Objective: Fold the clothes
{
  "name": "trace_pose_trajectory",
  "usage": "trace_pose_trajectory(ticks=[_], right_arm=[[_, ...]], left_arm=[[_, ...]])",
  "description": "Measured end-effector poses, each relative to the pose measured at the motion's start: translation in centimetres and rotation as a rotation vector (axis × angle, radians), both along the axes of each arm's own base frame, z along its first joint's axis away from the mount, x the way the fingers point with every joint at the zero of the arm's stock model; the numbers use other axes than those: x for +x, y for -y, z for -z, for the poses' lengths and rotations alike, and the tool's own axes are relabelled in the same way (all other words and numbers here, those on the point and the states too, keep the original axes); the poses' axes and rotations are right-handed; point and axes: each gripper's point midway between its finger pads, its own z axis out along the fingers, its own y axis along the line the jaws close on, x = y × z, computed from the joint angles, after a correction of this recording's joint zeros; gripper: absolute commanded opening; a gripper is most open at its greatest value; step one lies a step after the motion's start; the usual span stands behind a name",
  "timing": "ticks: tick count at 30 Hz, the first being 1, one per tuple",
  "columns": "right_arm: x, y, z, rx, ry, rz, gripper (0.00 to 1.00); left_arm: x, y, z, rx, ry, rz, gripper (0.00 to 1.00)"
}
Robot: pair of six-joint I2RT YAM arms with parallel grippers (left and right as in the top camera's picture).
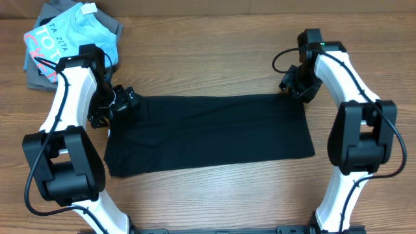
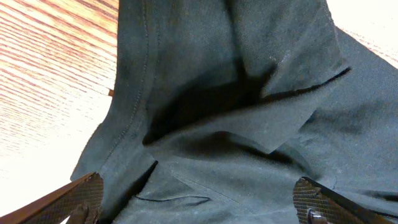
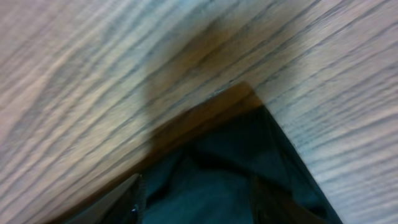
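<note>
The clothes (image 1: 208, 133), a black shirt, lie flat as a wide rectangle across the middle of the wooden table (image 1: 214, 58). My left gripper (image 1: 123, 103) hovers at the shirt's far left corner. In the left wrist view it (image 2: 199, 202) stands wide open, with rumpled black fabric (image 2: 236, 112) and a stitched seam under the gap and nothing pinched. My right gripper (image 1: 294, 86) is at the far right corner. In the blurred right wrist view its jaws (image 3: 199, 202) stand apart over the dark fabric corner (image 3: 211, 193), not closed on it.
A light blue tee with lettering (image 1: 62, 32) lies on grey folded garments (image 1: 110, 26) at the far left corner of the table, just behind my left arm. Bare wood surrounds the shirt on all sides.
</note>
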Motion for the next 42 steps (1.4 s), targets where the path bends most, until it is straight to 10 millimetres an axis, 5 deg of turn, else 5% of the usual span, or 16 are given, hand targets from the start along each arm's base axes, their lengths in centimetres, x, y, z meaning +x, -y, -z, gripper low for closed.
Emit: trace_pose_trajectory(ticks=[11,18,34,42], right_arm=[[0.2,0.0,1.3,0.000,-0.013,0.000,0.39],[-0.2,-0.1,2.6,0.006,-0.049,-0.004,0.04],[-1.6,0.8,1.3,-0.022,-0.127,0.011,0.04],[-4.0,1.3,0.1,-0.037,-0.211,0.014,0.04]], left_arm=[[0.0,0.0,0.0,0.000,0.000,0.000,1.00],[0.0,0.0,0.0,0.000,0.000,0.001,1.00],[0.0,0.0,0.0,0.000,0.001,0.001,1.00],[0.1,0.0,0.0,0.002,0.004,0.001,1.00]])
